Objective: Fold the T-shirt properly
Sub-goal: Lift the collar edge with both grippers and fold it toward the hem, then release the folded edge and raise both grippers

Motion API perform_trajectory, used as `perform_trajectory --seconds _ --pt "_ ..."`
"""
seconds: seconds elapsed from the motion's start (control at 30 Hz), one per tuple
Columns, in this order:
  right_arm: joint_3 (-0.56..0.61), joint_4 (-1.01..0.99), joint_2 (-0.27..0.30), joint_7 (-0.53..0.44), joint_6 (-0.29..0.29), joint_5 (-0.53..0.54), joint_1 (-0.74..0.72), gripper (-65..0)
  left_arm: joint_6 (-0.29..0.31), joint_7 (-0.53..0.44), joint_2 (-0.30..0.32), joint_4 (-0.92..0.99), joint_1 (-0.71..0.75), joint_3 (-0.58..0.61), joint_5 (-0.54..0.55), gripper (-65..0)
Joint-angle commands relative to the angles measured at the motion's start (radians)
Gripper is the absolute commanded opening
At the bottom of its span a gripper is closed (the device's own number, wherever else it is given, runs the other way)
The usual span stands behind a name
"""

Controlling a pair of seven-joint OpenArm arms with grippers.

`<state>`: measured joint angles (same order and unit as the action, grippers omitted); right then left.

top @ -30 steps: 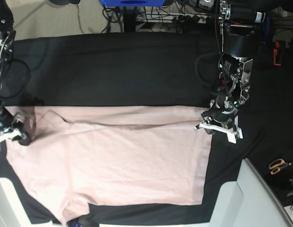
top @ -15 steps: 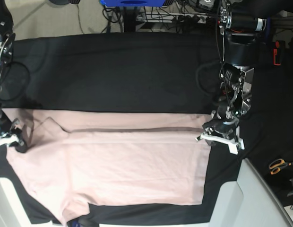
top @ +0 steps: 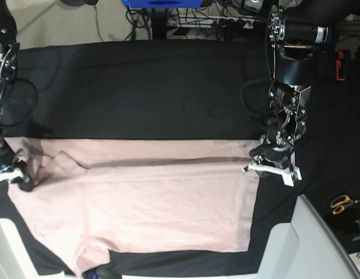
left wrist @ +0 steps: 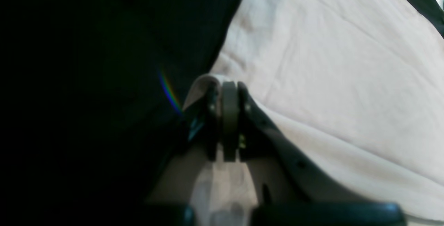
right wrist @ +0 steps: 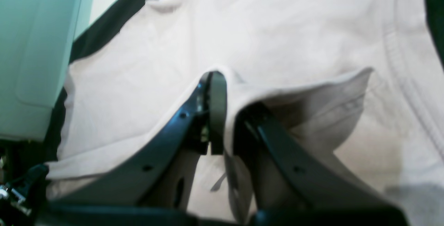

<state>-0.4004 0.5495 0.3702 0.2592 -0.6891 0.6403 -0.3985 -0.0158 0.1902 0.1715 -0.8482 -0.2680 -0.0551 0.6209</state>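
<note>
Over on the right of the base view, the left arm [top: 290, 70] reaches down from the far edge of the table, its wrist pointing down at a slant, and the left gripper [top: 262, 164] sits low at the corner of the T-shirt [top: 151, 203]. In the left wrist view the jaws are pressed tight together with a rounded fold of pink fabric [left wrist: 204, 84] pinched between them, the rest of the shirt spreading away to the right across the black cloth [top: 151, 87].

On the other side, the right gripper [top: 17, 174] is down at the left edge of the base view, right at the shirt's left end. The right wrist view shows the fingers [right wrist: 216, 108] clamped shut on a raised ridge of fabric, with a flap lifted beside them and a stitched hem running down the right.

The shirt itself lies across the near half of the table, pale pink on black, with a long straight fold line running between the two grippers. A pair of orange-handled scissors [top: 342, 203] rests well off to the right.
</note>
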Motion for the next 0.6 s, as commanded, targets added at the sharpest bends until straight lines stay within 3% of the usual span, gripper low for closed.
perform_trajectory --seconds 0.0,0.07,0.17,0.23,0.3,0.37,0.5,0.57 --pt "-0.002 0.013 0.020 -0.050 -0.009 0.020 -0.030 -62.4 0.006 -0.033 0.007 -0.015 -0.037 0.001 0.003 -65.0" --pt "-0.001 0.011 0.020 -0.064 0.006 0.020 -0.030 -53.1 0.006 -0.031 0.007 -0.015 -0.049 0.001 0.003 -65.0" --pt "-0.007 0.013 0.020 -0.068 0.099 0.023 -0.030 -30.5 0.006 -0.030 0.007 -0.016 -0.060 -0.002 0.003 -65.0" --pt "-0.007 0.017 0.022 -0.068 0.113 0.026 -0.030 -18.0 0.006 -0.031 0.007 -0.018 -0.073 -0.004 0.004 -62.7" --pt "-0.007 0.028 0.026 -0.070 0.113 0.026 -0.030 -15.6 0.006 -0.033 0.007 -0.023 -0.081 -0.005 0.004 -51.5" --pt "-0.010 0.070 0.028 -0.070 0.113 0.028 -0.026 -15.6 0.006 -0.033 0.010 -0.047 -0.086 -0.005 0.004 -44.8" --pt "-0.137 0.231 0.020 -0.036 0.121 0.100 0.068 -19.1 0.006 -0.005 0.024 -0.199 -0.021 -0.005 0.006 -43.4" --pt "-0.234 0.337 0.005 0.059 0.200 0.152 0.148 -23.7 0.006 0.035 0.044 -0.313 0.062 0.002 0.004 -43.4"
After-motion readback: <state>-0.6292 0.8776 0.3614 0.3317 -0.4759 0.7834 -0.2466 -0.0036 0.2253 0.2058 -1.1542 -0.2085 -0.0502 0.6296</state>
